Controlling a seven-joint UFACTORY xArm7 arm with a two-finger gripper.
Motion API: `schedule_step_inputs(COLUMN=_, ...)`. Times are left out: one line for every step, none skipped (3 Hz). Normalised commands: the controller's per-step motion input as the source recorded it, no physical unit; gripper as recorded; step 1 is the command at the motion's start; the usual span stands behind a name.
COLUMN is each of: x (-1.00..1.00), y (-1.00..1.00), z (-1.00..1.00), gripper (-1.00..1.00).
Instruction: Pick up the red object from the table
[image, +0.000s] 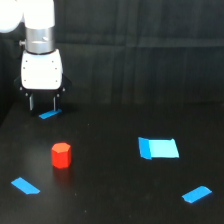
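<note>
The red object (61, 155) is a small stubby red-orange block standing on the black table (110, 190), left of centre. My gripper (42, 104) hangs under the white head at the upper left, above and behind the block and well apart from it. Its two dark fingers (31, 102) point down with a gap between them, and nothing is held. A blue tape strip shows just below the fingertips.
Blue tape strips lie at the back left (49, 114), front left (25, 186) and front right (196, 194). A larger blue rectangle (158, 148) lies right of centre. A black curtain forms the backdrop.
</note>
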Motion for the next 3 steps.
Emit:
schedule_step_inputs(x=-0.28, y=-0.2, z=0.18, gripper=0.97)
schedule_step_inputs(x=0.07, y=-0.82, z=-0.31, gripper=0.99)
schedule_step_inputs(x=0.17, y=-0.88, z=-0.13, gripper=0.96)
